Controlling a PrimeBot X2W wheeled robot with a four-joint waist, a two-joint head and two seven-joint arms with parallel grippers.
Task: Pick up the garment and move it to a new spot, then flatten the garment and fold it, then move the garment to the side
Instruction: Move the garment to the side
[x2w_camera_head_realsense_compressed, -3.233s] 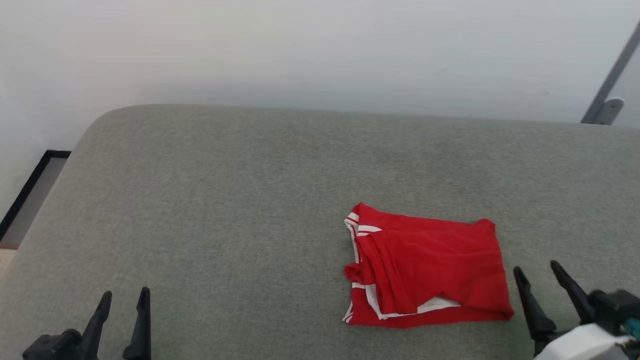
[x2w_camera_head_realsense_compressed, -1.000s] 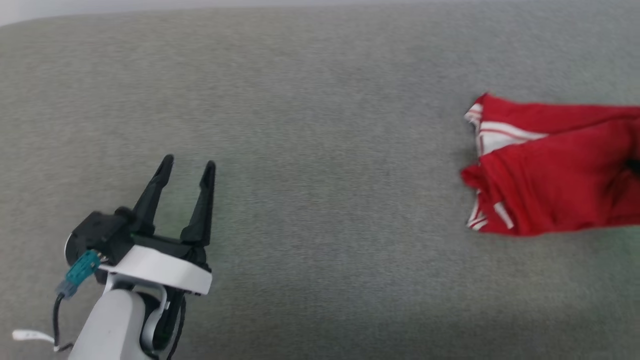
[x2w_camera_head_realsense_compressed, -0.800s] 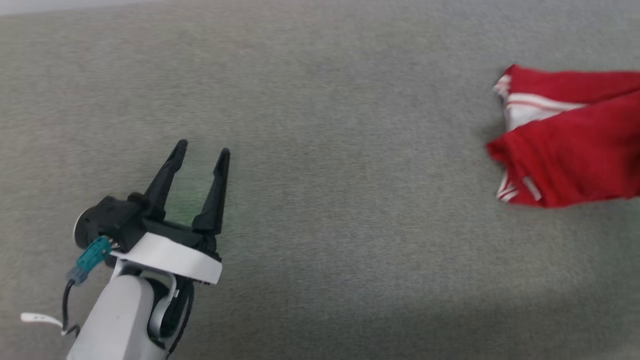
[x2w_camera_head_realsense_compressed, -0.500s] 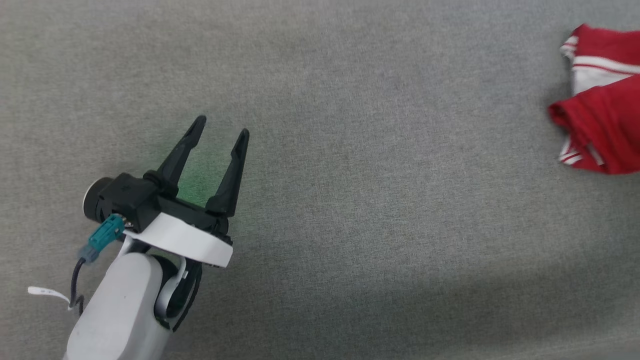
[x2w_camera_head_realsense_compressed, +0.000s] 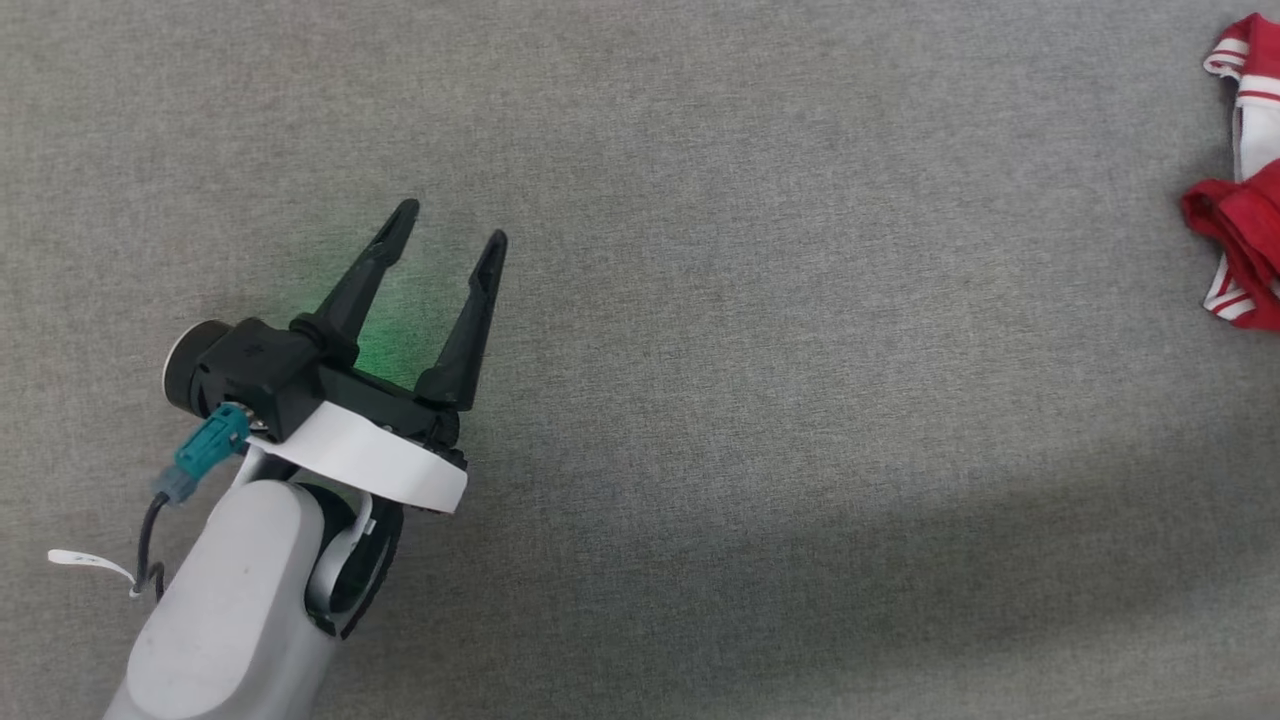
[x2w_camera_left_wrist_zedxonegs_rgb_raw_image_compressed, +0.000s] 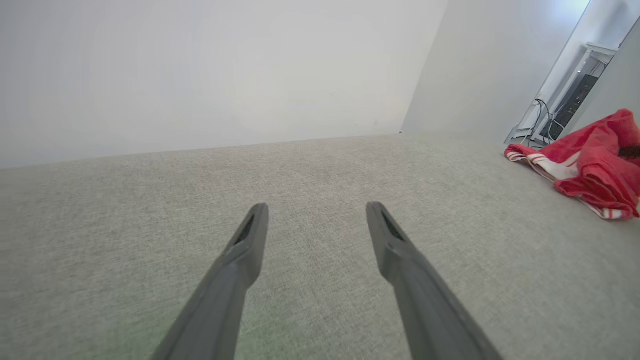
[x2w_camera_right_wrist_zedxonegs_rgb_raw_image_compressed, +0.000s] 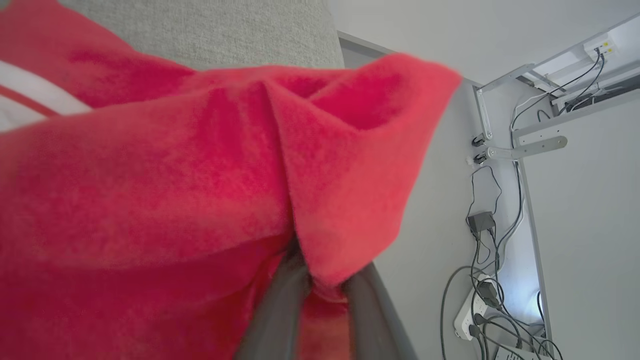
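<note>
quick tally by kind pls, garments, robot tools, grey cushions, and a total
garment: 1
tools: 2 (left tool open, right tool shut on the garment)
grey cushion: 1
total: 4

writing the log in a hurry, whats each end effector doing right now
left end effector: open, holding nothing
right end effector: closed on a fold of the red garment
</note>
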